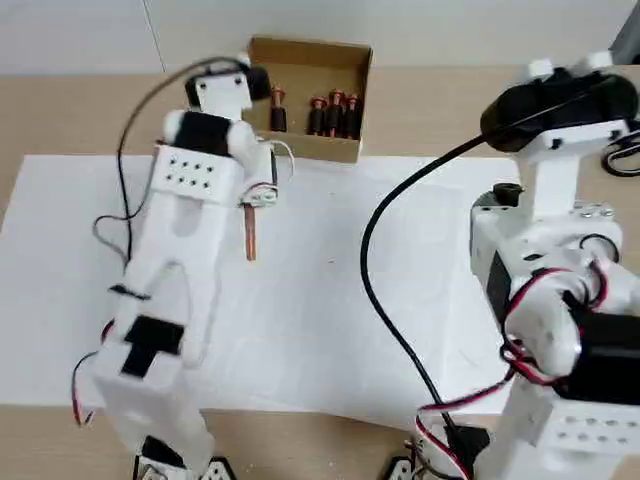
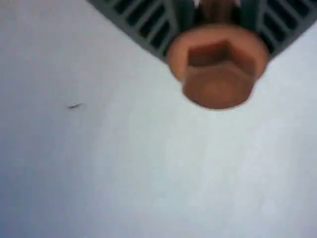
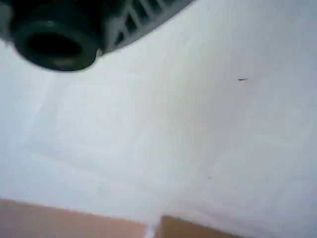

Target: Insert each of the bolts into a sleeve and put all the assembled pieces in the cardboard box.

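The left end effector was clenched on one smooth copper-coloured hex-headed bolt. Its dark ribbed fingers sat on either side of the shank, over the white paper sheet on the wooden table. The right end effector grasped one matte black round sleeve, its hollow end showing. The open brown cardboard box stood just beyond the paper and held four assembled pieces, one apart and three side by side.

White sheet on wooden table
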### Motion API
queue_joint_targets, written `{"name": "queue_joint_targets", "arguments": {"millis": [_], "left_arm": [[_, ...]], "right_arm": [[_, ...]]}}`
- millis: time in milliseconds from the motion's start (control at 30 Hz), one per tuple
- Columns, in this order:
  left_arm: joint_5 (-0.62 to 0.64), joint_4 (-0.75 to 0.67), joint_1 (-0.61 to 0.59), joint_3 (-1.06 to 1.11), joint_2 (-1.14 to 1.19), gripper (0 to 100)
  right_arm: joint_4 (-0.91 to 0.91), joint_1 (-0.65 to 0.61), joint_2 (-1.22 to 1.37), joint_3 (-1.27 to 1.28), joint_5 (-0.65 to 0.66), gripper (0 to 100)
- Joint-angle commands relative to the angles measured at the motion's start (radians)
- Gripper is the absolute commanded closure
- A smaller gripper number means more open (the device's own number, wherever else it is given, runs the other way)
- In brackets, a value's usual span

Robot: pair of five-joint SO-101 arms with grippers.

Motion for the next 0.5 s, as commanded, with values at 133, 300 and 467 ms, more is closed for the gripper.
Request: {"name": "queue_joint_targets", "arguments": {"millis": [133, 300, 467], "left_arm": [[-0.058, 0.020, 0.006, 0.096, -0.439, 99], [-0.038, -0.002, 0.020, 0.179, -0.600, 99], [0.069, -0.054, 0.028, 0.245, -0.632, 99]], "right_arm": [[0.007, -0.168, -0.232, 0.204, 0.005, 99.5], [-0.056, -0.219, -0.357, 0.543, 0.003, 99.5], [-0.401, -0.231, -0.390, 0.858, 0.002, 99.5]]}}
